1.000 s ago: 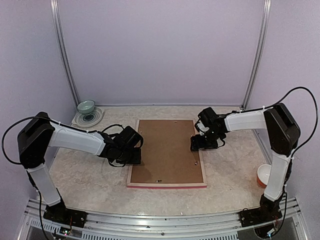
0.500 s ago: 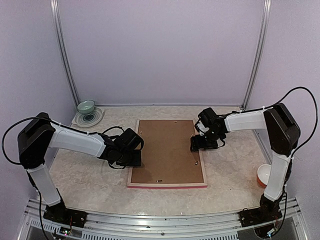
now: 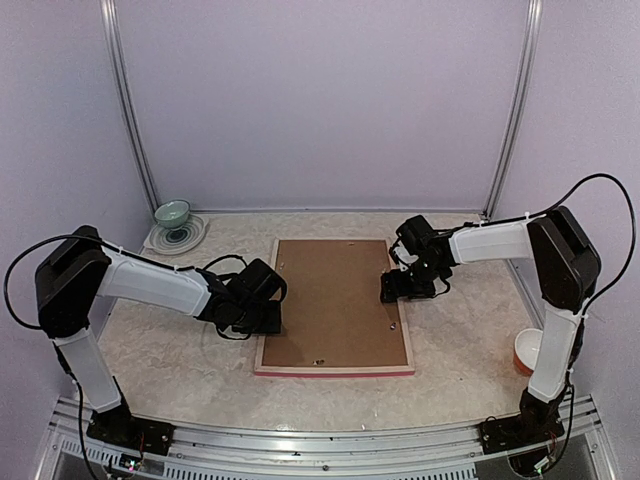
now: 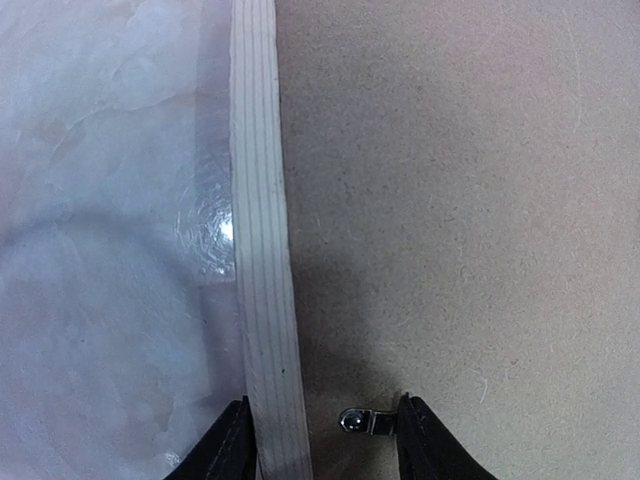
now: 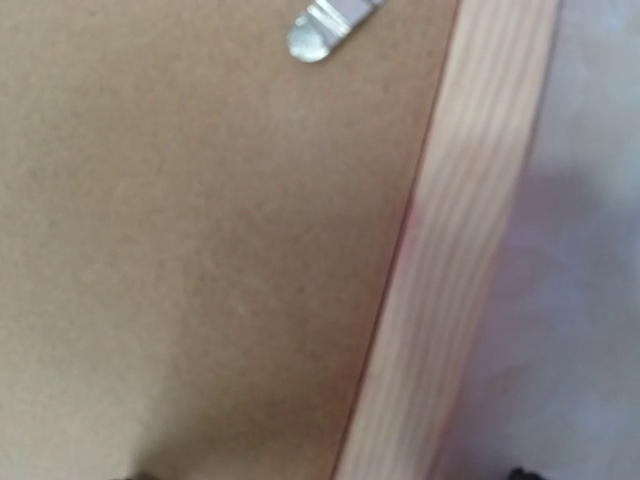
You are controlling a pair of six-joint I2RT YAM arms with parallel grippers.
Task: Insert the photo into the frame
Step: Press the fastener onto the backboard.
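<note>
At the frame's left rail, the left claw [image 4: 322, 445] stands part open with nothing clamped. One fingertip sits just outside the rail. The other rests on the backing board [image 3: 335, 300] just inside it, at the end of a small metal retaining tab [image 4: 365, 421]. At the frame's right rail, the right claw [image 3: 393, 288] is spread wide and straddles the rail without holding anything.

The frame [image 3: 335, 369] lies face down on the tabletop [image 3: 180, 370], between the two claws, with the backing board seated inside its rails.

Hazards:
- If the left claw closes from this position, it would likely pinch the rail and the tab together, which could bend the tab or lift the frame's left side.
- A sideways push on the tab could drag the whole frame, since nothing pins it down.
- Uneven pressure from the two claws could skew the frame or pop the backing board out of its seat.

Not determinable:
- The photo appears in no view. Whether it lies under the backing board inside the frame cannot be told.
- The right claw's fingertips are cut off at the lower edge of the blurred right wrist view, so contact with the rail is unconfirmed.
- A second tab [image 5: 325, 25] near the frame's right rail is only partly visible.
</note>
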